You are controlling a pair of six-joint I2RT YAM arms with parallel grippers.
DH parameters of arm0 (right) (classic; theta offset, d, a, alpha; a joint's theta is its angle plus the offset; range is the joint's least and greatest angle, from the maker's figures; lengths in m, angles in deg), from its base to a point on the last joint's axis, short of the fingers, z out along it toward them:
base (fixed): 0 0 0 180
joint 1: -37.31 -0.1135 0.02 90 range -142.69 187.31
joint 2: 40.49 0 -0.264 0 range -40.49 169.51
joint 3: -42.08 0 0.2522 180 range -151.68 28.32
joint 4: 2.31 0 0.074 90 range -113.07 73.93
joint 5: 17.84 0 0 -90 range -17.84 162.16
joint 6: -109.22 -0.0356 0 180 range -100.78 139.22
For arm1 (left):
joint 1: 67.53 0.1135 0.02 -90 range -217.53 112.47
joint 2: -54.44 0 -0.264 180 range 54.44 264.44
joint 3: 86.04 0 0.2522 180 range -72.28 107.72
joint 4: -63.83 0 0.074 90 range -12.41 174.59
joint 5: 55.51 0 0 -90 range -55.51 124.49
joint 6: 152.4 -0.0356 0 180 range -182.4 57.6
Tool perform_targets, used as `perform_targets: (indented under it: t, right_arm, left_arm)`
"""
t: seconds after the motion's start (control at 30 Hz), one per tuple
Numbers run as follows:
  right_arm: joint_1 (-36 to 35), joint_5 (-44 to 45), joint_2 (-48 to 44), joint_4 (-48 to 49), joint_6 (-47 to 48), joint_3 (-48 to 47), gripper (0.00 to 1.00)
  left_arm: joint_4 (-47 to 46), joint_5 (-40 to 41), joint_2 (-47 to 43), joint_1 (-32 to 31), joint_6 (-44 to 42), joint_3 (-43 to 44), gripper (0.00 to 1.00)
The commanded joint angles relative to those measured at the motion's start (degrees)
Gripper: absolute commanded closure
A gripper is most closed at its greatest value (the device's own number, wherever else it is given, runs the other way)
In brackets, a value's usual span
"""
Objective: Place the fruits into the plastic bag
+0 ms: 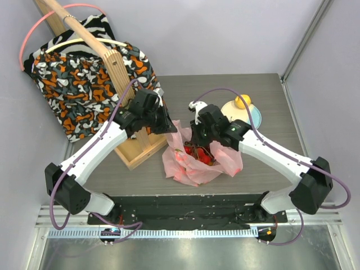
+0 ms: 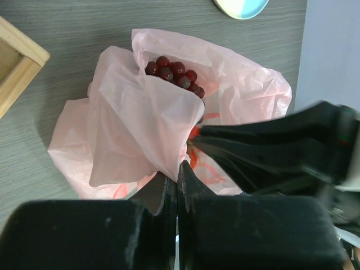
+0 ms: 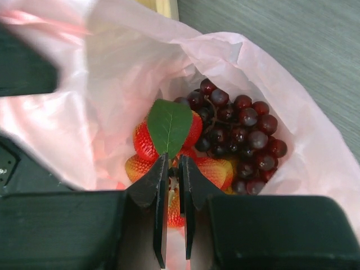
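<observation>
the grey wood-grain table (image 1: 270,90) has open surface behind the crinkly translucent pink plastic bag (image 1: 194,169), which sits near the front edge with a pale wooden frame (image 1: 132,154) just to its left. the left gripper (image 2: 178,183) pinches the bag's rim. the right gripper (image 3: 173,174), inside the mouth, clamps a red strawberry (image 3: 142,145) beside the dark purple grape bunch (image 3: 239,132). a yellow lemon-like fruit (image 1: 243,102) rests on the pale blue round plate (image 1: 256,118).

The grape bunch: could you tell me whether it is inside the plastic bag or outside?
Inside: the grape bunch lies beside the strawberries, with the pink walls of the plastic bag around it.
</observation>
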Motion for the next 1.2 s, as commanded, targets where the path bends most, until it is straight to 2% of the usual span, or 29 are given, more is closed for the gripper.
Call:
perform_targets:
  t: [0.0,0.1,0.43,0.5,0.63,0.7,0.73,0.83,1.0,1.17]
  right_arm:
    - [-1.36,6.52,3.27,6.78,-1.55,1.14,0.99]
    - [-1.36,9.96,5.04,6.62,-0.07,-0.35,0.99]
    - [-1.37,9.78,5.22,4.6,-0.86,1.23,0.98]
    - [-1.45,10.4,4.87,4.16,-0.94,1.31,0.93]
    - [-1.45,10.32,4.52,3.28,-2.44,0.18,0.67]
    - [-1.37,10.23,4.6,3.11,-2.79,-0.18,0.58]
    - [-1.45,9.96,4.6,3.02,-2.79,-0.35,0.49]
    - [-1.37,9.35,4.25,3.11,-3.05,-0.71,0.38]
    - [-1.45,10.05,2.68,3.19,-3.93,-1.32,0.33]
    - [-1.37,10.4,1.18,3.54,-5.16,-2.73,0.32]
  left_arm:
    - [-2.63,-0.52,-1.11,0.89,0.98,2.63,1.0]
    - [-2.54,-0.52,-1.82,0.89,1.33,1.93,1.0]
    - [-3.33,-0.61,-2.44,0.89,1.6,-0.45,1.0]
    - [-3.33,-0.43,-2.35,0.89,1.51,-0.97,1.0]
    - [-2.72,-0.52,-2.09,0.89,1.42,-1.59,1.0]
    - [-2.54,-0.61,-2.0,0.89,1.33,-2.03,1.0]
    - [-2.63,-0.52,-2.08,0.89,1.33,-2.03,1.0]
    - [-2.63,-0.43,-2.44,0.89,1.16,-2.3,1.0]
    - [-2.36,-0.08,-2.79,0.89,0.89,-2.56,1.0]
    - [-2.63,0.09,-3.05,0.89,0.89,-3.0,1.0]
